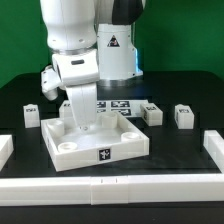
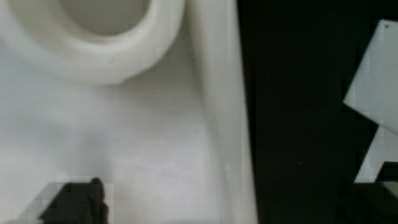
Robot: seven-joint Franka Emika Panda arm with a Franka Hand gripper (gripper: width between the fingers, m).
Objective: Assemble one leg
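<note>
Well, starting at the exterior view's left, a long white bar [image 1: 5, 150] lies on the black counter [image 1: 175, 145]. Just past it stands a small white plastic leg with a black-and-white square tag [image 1: 30, 115], close beside the tray. In the middle sits the large white square tray with a raised rim [image 1: 70, 155], and the white robot arm [image 1: 75, 60] reaches down into its far-left part. The jaws sit low inside the tray; they stand wide open and hold nothing. The wrist view shows one dark fingertip [image 2: 71, 203] over the tray floor, near a round socket [image 2: 98, 35]. Behind the tray lies the marker board [image 1: 115, 103]. To the right stand a second leg [image 1: 152, 113], near the tray's far-right corner, then a third leg [image 1: 183, 115].
</note>
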